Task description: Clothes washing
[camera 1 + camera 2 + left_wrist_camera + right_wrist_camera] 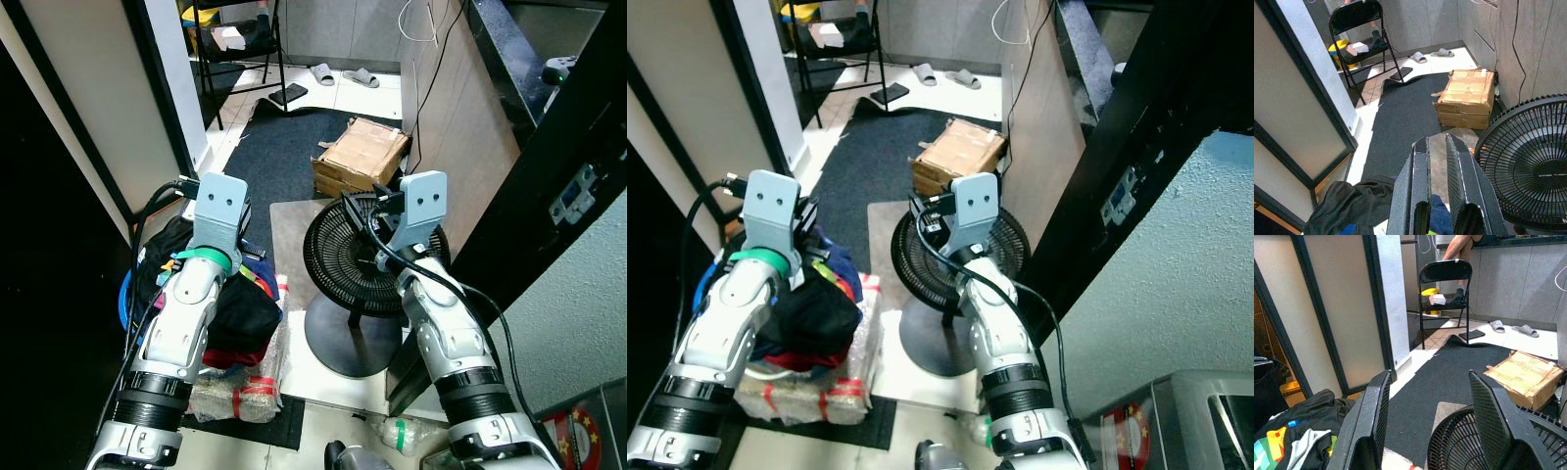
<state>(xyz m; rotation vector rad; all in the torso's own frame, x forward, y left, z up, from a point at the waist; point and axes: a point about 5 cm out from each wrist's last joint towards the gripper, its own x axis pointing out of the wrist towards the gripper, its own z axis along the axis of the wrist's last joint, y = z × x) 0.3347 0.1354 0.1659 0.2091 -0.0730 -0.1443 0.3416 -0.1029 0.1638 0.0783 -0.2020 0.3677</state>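
I had the left claw [1437, 188] nearly closed with nothing in it, raised above the heap of clothes [230, 308] on the floor at my left, which put it in place to drop onto them. The right claw [1432, 426] I held spread wide and empty over the black fan [358, 259], clear of its grille. The clothes sat piled on wrapped bundles [240, 392] beside the fan's base. Further off lay a cardboard box [361, 155] on the dark mat [284, 147], then a folding chair [1445, 286], where a person's legs [1459, 245] showed.
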